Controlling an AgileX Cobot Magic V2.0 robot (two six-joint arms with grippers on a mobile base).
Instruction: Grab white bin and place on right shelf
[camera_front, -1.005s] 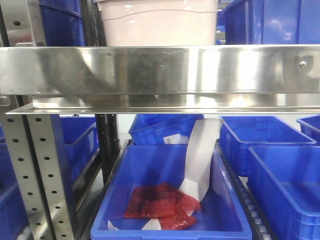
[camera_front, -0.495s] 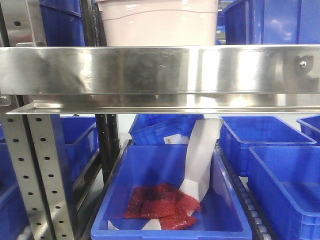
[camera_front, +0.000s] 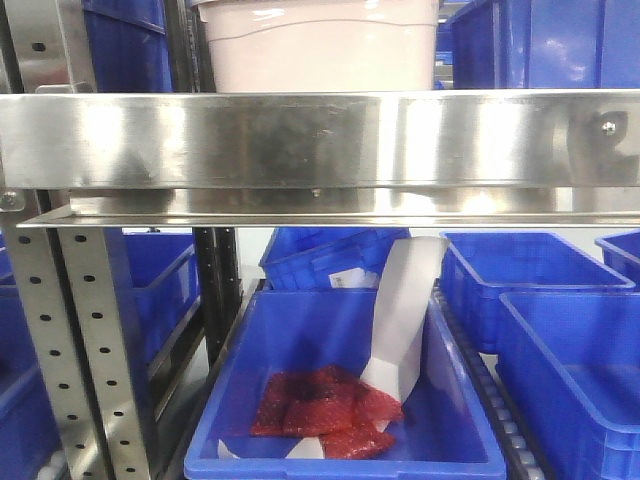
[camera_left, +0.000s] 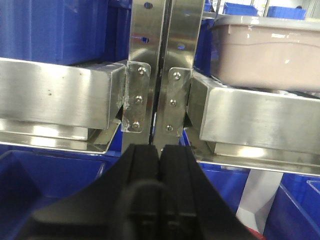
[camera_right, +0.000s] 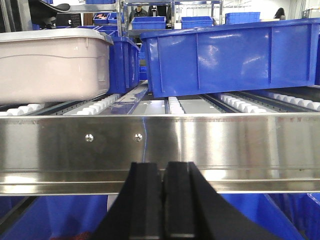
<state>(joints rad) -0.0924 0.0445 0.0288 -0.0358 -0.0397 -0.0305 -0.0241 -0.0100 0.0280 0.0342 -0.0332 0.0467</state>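
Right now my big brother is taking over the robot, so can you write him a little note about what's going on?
Left end effector: shut, holding nothing, facing the rack's upright posts.
Right end effector: shut, holding nothing, facing the shiny front rail.
The white bin sits on the roller level of the right shelf, beside a blue crate.
Done: the bin looks already set on the shelf, and neither arm is touching it.
Left: probably nothing but checking that it sits fully on the rollers; its base is hidden behind the rail in the front view.
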